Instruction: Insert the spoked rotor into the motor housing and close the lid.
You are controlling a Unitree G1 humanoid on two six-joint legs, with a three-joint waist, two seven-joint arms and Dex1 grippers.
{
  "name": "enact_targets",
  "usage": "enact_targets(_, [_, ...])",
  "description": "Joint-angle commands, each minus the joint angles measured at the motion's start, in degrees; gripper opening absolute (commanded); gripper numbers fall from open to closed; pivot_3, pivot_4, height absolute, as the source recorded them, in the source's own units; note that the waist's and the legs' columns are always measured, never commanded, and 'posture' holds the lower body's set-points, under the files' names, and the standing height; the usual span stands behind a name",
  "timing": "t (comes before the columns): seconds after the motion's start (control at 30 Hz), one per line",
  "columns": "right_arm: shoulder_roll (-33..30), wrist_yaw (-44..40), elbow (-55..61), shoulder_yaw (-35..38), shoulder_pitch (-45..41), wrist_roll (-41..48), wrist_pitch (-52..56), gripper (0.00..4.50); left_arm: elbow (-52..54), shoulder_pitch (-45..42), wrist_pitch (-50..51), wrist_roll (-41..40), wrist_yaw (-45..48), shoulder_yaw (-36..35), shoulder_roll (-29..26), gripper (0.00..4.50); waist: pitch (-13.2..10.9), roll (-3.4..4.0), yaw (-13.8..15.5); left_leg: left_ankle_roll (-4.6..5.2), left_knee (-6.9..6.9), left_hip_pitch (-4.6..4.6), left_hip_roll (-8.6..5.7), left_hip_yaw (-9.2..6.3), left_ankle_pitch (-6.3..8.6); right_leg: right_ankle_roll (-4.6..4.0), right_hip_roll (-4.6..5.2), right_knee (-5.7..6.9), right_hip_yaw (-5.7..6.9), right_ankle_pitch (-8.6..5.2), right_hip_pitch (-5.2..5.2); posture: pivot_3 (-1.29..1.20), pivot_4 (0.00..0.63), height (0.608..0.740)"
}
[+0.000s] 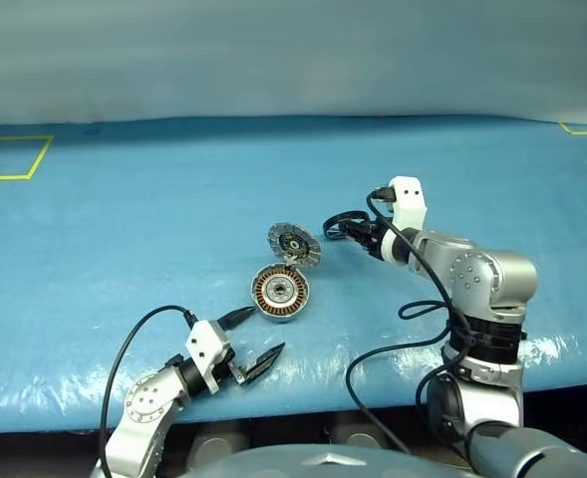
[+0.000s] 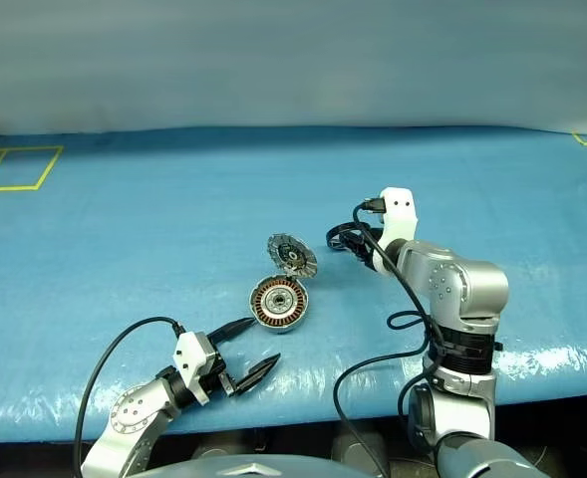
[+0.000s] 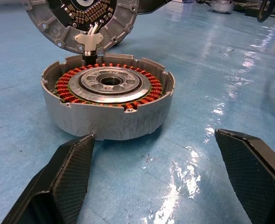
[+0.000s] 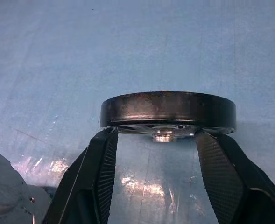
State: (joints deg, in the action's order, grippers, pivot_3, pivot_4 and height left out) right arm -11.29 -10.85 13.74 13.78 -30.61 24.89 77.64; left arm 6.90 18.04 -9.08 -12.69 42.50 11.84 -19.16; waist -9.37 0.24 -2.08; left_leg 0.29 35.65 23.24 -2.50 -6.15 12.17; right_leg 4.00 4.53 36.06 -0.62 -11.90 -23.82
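between right tool (image 4: 158,140) ribbed black fingers, held smooth round spoked rotor (image 4: 167,112); left tool (image 1: 253,344) wide.

Blue-covered table (image 1: 124,229), motor housing (image 1: 279,293) resting on it, yellow tape outline (image 1: 9,157) at far-left corner

motor housing (image 1: 279,293) mid-table (image 1: 124,229), lid (image 1: 294,244) upright just behind, spoked rotor (image 4: 167,112) to the right

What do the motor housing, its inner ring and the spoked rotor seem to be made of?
Motor housing: dull grey metal, probably cast aluminium, going by its matte, scratched wall.
Winding ring: copper-coloured wire, in bright orange-brown coils.
Spoked rotor: polished metal, perhaps steel; its rim, held in the right gripper, reflects the light.
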Motion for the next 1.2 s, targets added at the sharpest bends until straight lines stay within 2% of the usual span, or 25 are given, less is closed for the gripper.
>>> enact_targets(0.03, [0.12, -0.11, -2.13, -1.17, -2.56, -0.56, -3.73, 2.73, 1.06, 0.19, -0.53, -0.71, 0.04, 0.23, 0.31, 4.50, 0.00, 0.00, 0.00, 0.00, 0.01, 0.00, 0.00, 0.00, 0.00, 0.00, 0.00, 0.00, 0.01, 0.00, 0.00, 0.00, 0.150, 0.740])
enact_targets(0.47, [-3.03, -2.41, -3.29, -4.80, -4.47, -0.51, -7.51, 2.73, 2.49, 1.77, -0.43, -1.32, -0.44, -0.40, -0.06, 4.50, 0.00, 0.00, 0.00, 0.00, 0.01, 0.00, -0.01, 0.01, 0.00, 0.01, -0.01, 0.00, -0.01, 0.02, 0.02, 0.00, 0.150, 0.740])
enact_targets(0.73, [-2.77, -2.48, -9.83, -8.10, -6.11, -3.05, -12.26, 2.73, 2.57, 1.55, -1.17, -2.20, 0.21, -0.49, -0.18, 4.50, 0.00, 0.00, -0.02, 0.00, 0.02, -0.01, -0.01, 0.03, 0.00, 0.00, -0.03, 0.01, -0.01, 0.03, 0.02, 0.00, 0.150, 0.740])
enact_targets(0.9, [-2.43, -3.45, -10.12, -8.74, -6.75, -2.32, -13.02, 2.73, 4.40, 3.18, -2.09, -2.78, 0.54, -0.48, -0.61, 4.50, 0.00, 0.00, -0.04, 0.00, 0.02, -0.01, -0.02, 0.03, 0.00, 0.03, -0.03, 0.01, -0.04, 0.07, 0.02, 0.00, 0.150, 0.740])
enact_targets(1.07, [-5.99, -7.29, -5.20, -9.54, -6.24, -1.03, -12.94, 2.73, 6.94, 5.84, -3.91, -2.97, -0.14, -1.96, -1.43, 4.50, 0.00, 0.00, 0.05, 0.00, 0.03, -0.01, -0.01, 0.02, 0.00, 0.01, -0.03, 0.00, -0.05, 0.06, 0.02, 0.00, 0.150, 0.740])
enact_targets(1.2, [-12.22, -13.27, -2.31, -14.04, -4.45, -3.43, -20.25, 2.73, 8.07, 7.90, -5.20, -1.90, -1.12, -3.23, -2.12, 4.50, 0.00, 0.01, 0.04, 0.00, 0.07, 0.00, -0.01, 0.03, 0.00, 0.01, -0.02, -0.01, -0.03, 0.05, 0.04, 0.00, 0.150, 0.740])
